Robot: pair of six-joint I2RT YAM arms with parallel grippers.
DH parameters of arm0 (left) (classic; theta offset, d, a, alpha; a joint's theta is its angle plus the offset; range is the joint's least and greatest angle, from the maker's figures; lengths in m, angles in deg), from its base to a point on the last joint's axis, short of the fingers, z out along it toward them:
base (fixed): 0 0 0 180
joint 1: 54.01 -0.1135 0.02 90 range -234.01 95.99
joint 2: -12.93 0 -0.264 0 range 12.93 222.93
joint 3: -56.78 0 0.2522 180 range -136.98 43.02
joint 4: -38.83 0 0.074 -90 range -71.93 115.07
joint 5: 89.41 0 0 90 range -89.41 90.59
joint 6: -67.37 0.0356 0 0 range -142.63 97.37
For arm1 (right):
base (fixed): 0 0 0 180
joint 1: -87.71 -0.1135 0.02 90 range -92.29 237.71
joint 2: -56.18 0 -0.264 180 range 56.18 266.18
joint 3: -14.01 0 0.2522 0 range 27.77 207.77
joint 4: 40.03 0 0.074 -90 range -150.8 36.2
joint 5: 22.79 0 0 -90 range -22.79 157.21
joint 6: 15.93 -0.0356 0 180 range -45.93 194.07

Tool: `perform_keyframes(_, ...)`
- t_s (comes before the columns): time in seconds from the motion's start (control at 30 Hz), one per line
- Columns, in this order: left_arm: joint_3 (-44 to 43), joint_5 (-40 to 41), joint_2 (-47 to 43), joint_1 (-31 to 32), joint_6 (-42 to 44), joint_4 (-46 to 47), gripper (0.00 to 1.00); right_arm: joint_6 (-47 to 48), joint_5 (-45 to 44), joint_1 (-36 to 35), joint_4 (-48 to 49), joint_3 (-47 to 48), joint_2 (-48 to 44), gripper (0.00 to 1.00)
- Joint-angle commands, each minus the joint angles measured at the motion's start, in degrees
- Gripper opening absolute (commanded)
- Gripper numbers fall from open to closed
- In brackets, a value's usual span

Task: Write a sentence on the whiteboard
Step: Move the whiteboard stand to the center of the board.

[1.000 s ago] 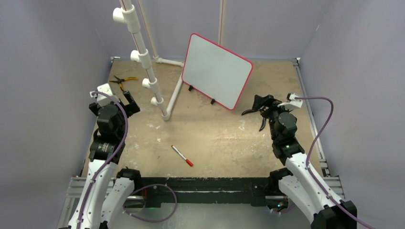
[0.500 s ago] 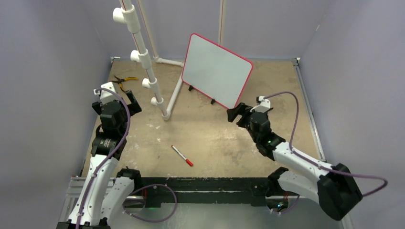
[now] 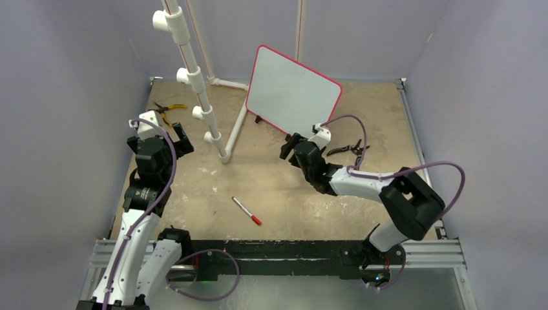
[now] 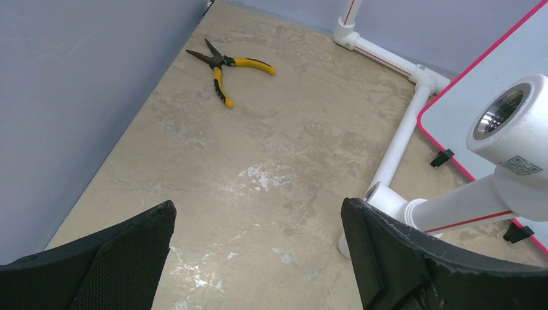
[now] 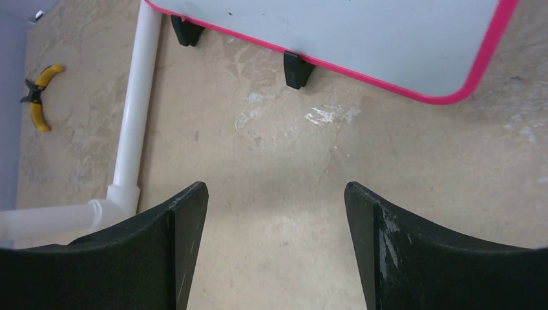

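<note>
The whiteboard (image 3: 294, 97) stands tilted at the back of the table on two black feet; it has a red frame and a blank face, and no sentence is in view. A white marker with a red cap (image 3: 246, 210) lies on the table near the front centre. My right gripper (image 3: 289, 147) hovers low just in front of the board's right foot. In the right wrist view it (image 5: 274, 187) is open over bare table, with the board's lower edge (image 5: 362, 32) ahead. My left gripper (image 3: 178, 139) is open at the left, with nothing between its fingers (image 4: 257, 205). The board's corner (image 4: 452, 119) shows to its right.
A white PVC pipe stand (image 3: 207, 113) rises between the left arm and the board, its base pipe (image 5: 132, 129) on the table. Yellow-handled pliers (image 3: 169, 108) lie at the back left. A black pliers-like tool (image 3: 346, 150) lies behind the right arm. Walls enclose three sides.
My right arm has swung left from the table's right side to just in front of the board's feet, leaving the black tool behind. The left arm shifted slightly early on.
</note>
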Motion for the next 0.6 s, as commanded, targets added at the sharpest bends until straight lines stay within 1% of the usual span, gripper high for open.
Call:
perform_keyframes(0.0, 0.07, -1.24, -0.31, -0.39, 1.10, 1.60, 0.99, -5.25, -4.68, -0.24, -0.94, 6.78, 5.86, 0.78)
perform_keyframes(0.07, 0.07, -1.49, -0.22, -0.36, 1.11, 1.60, 0.99, -6.36, -6.17, -0.24, -2.88, 9.27, 9.08, 0.74)
perform_keyframes(0.23, 0.03, -1.98, -0.22, -0.37, 1.11, 1.60, 0.98, -9.30, -8.48, -0.29, -9.35, 16.33, 16.30, 0.68)
perform_keyframes(0.37, 0.07, -2.16, -0.22, -0.40, 1.08, 1.60, 0.98, -8.60, -10.85, 0.04, -11.21, 20.67, 20.65, 0.62)
perform_keyframes(0.47, 0.06, -2.24, -0.38, -0.40, 1.11, 1.56, 0.99, -7.51, -10.96, 0.70, -11.29, 23.43, 23.33, 0.61)
perform_keyframes(0.57, 0.07, -2.14, -0.56, -0.38, 1.09, 1.60, 0.98, -7.68, -11.24, 1.62, -13.36, 26.28, 25.81, 0.61)
